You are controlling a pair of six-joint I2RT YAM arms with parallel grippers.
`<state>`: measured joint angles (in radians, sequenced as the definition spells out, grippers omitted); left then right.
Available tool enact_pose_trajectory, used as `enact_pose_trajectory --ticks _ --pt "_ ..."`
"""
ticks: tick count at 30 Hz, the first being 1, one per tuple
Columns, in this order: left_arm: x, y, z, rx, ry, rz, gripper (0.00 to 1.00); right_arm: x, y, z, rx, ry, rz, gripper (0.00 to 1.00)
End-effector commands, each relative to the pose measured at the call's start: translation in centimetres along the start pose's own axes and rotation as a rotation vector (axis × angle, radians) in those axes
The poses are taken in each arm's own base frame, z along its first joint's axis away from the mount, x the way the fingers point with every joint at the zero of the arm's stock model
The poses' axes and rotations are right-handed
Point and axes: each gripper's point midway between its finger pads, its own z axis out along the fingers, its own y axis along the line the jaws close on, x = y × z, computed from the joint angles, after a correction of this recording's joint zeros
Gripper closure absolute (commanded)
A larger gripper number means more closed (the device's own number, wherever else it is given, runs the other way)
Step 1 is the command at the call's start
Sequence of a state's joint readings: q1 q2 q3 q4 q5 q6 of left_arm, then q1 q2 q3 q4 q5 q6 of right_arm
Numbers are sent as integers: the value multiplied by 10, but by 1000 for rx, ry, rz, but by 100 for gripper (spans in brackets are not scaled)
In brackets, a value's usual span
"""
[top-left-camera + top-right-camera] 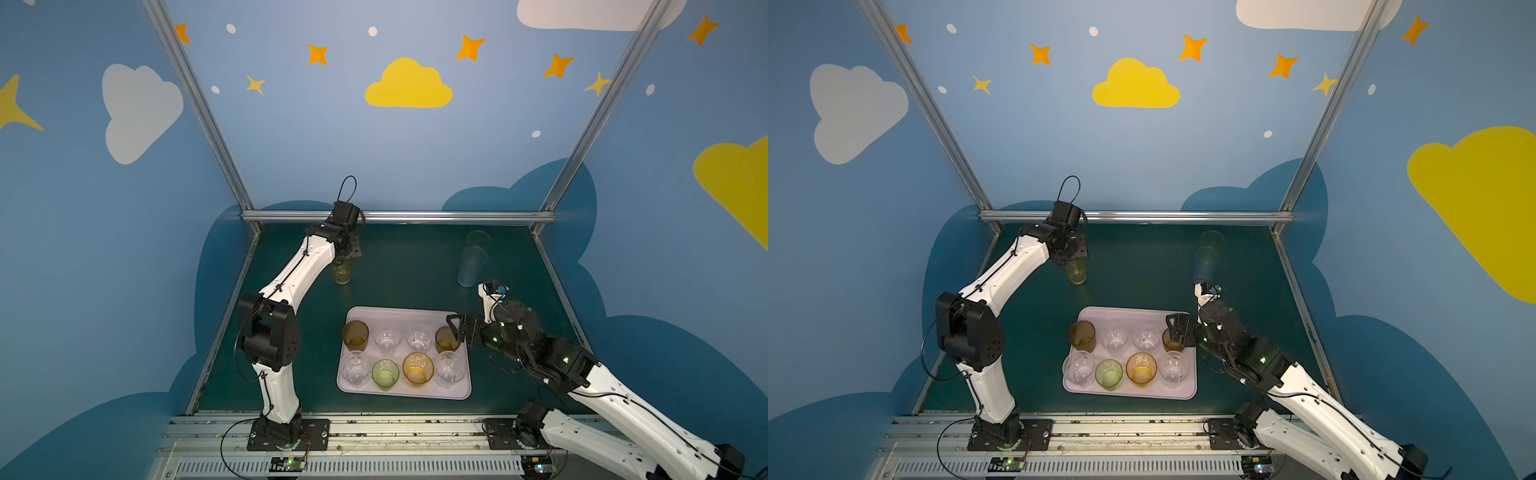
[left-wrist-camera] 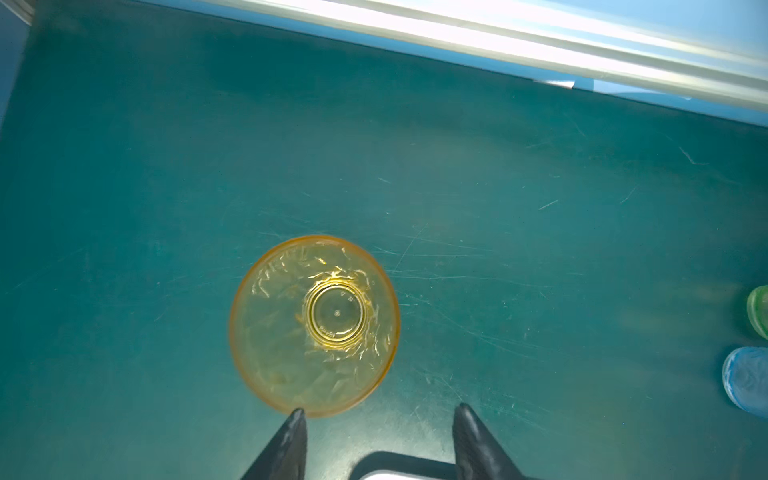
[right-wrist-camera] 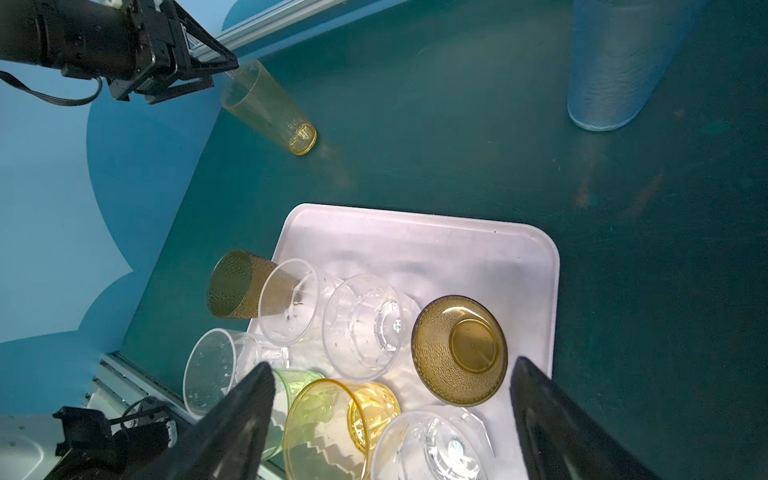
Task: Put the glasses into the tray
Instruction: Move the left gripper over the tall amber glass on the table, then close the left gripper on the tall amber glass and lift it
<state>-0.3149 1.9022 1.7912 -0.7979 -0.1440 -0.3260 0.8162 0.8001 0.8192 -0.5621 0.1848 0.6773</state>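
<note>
1. Lilac-pink flat plastic tray point(image 1: 405, 314) with a low rim: it holds eight short tumblers, upright and mouth up, in two rows of four. The strip along its far edge is bare, which looks like room for the rest.
2. Tall pale blue translucent tumbler point(image 1: 471, 266) and tall green translucent tumbler point(image 1: 478, 239): both stand close together on the dark green tabletop, beyond the tray's far right corner.
3. Tall yellow translucent tumbler point(image 2: 314, 326): it stands upright beyond the tray's far left corner. It looks light, thin-walled, smooth and tippy, so I would pinch its rim gently. The left gripper point(image 2: 380, 413) hangs above it, jaws partly apart, one tip at the rim, nothing clamped.
4. Short brown dimpled tumbler point(image 3: 459, 349): it sits at the right end of the tray's far row. It looks squat and stable, with texture that aids grip. The right gripper point(image 3: 392, 370) hovers over it, jaws spread wide and empty.
</note>
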Motion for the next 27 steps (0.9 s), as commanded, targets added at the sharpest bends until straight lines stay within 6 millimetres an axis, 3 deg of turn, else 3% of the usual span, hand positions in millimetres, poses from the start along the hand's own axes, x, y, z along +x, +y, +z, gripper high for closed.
enact_pose_trajectory --ticks 1,13,21,27 --pt "2 -3 7 11 39 10 50 -10 8 0 -30 -18 38 12" --pt "8 -9 33 13 113 18 67 -9 9 13 -32 27 85 12" --pt "11 -1 43 -11 135 13 70 -8 5 15 -27 34 106 12" --pt "12 3 49 -19 146 7 83 -7 3 16 -26 43 123 12"
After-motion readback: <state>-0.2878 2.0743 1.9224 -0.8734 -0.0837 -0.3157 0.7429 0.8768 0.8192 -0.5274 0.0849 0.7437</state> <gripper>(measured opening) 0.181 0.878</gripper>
